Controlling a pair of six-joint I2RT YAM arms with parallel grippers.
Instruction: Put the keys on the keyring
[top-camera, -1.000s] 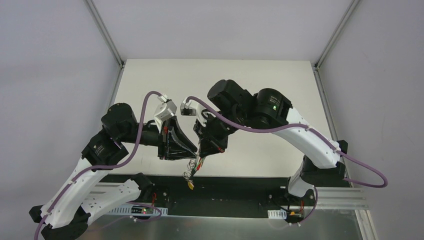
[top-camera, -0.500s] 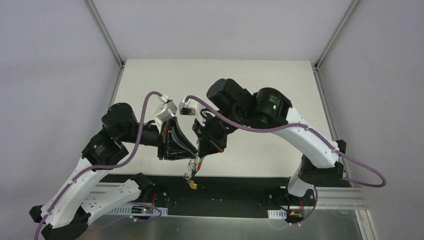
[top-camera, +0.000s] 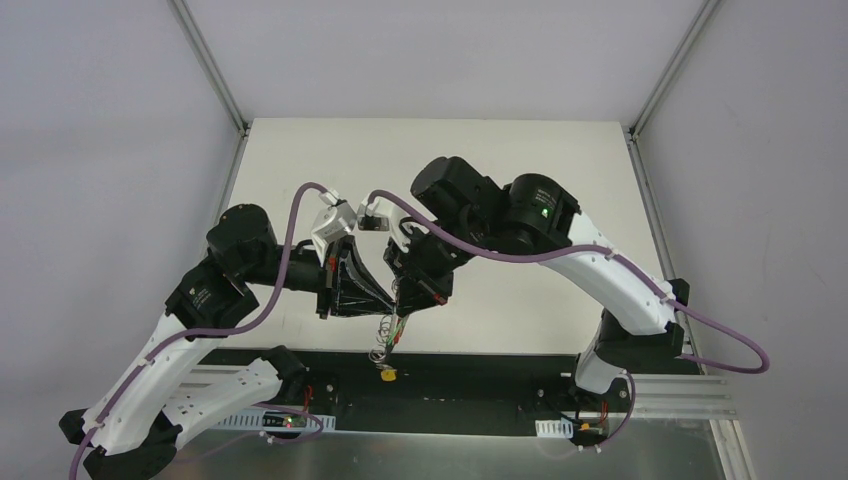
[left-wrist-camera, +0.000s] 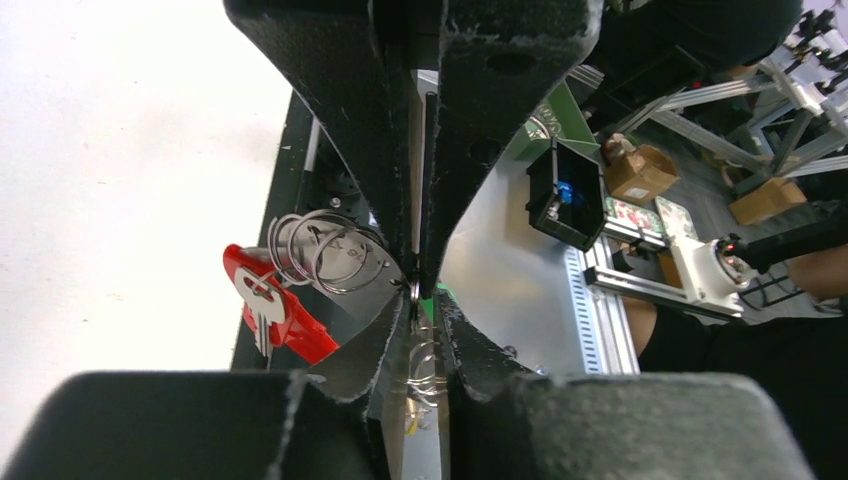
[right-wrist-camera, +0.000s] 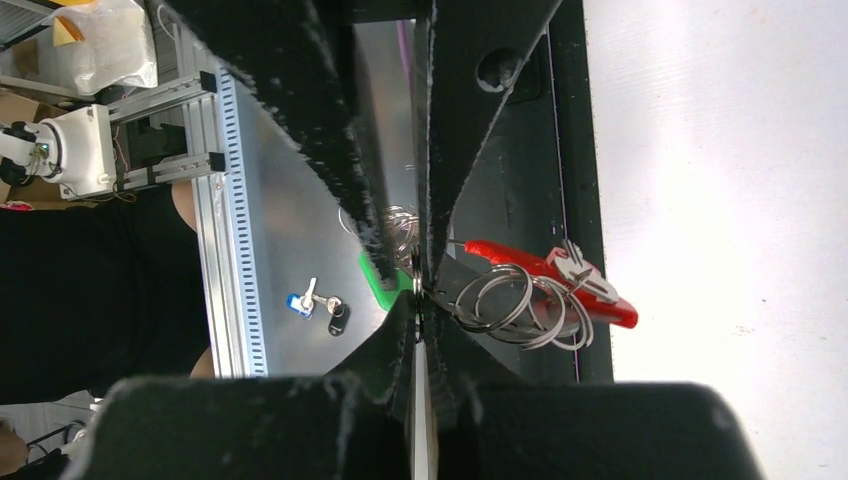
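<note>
Left claw (top-camera: 388, 303) and right claw (top-camera: 402, 312) hide much of the keyring (left-wrist-camera: 305, 335).

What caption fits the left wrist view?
Left gripper and right gripper meet tip to tip on the wire rings of the keyring, a key against its red part.

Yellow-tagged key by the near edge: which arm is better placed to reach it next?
Probably the right. The right end effector, shut on the keyring like the left end effector, points down and to the left; the left comes in sideways.
</note>
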